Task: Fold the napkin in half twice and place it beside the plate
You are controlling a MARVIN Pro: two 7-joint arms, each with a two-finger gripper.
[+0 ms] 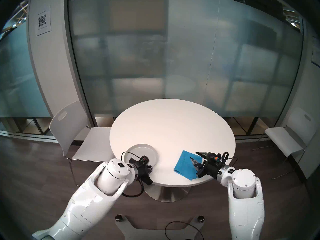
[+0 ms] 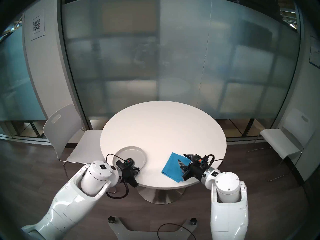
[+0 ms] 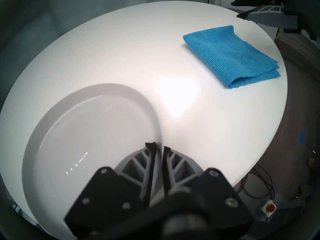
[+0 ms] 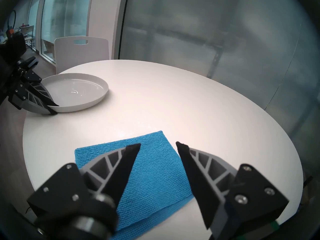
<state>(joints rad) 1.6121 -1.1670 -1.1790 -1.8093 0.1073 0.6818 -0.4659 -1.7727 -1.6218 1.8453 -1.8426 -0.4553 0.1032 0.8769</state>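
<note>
Starting at the left, a white chair [image 1: 69, 130] stood pulled up to the round white desk [image 1: 173, 123]. Next came the left hand [image 3: 160, 147], which had its two fingers nearly together with the near rim of the plate [image 3: 97, 130] between them; the left wrist view showed the rim passing through the narrow slit, one finger inside the plate and one outside. The plate itself sat flat on the desk's near-left part, pale grey-white and bare.

Further right, across a stretch of bare desk and well apart from the plate, lay the napkin [image 1: 186, 164], bright blue and folded into a layered rectangle (its stacked edges showed at the near end in the left wrist view). It rested near the desk's near-right edge.

Over the napkin hung the right hand [image 4: 158, 145], its fingers spread wide and gripping nothing; whether the tips touched the cloth could not be told. Beyond it, at the far right, stood a second white chair [image 1: 284, 139] away from the desk.
</note>
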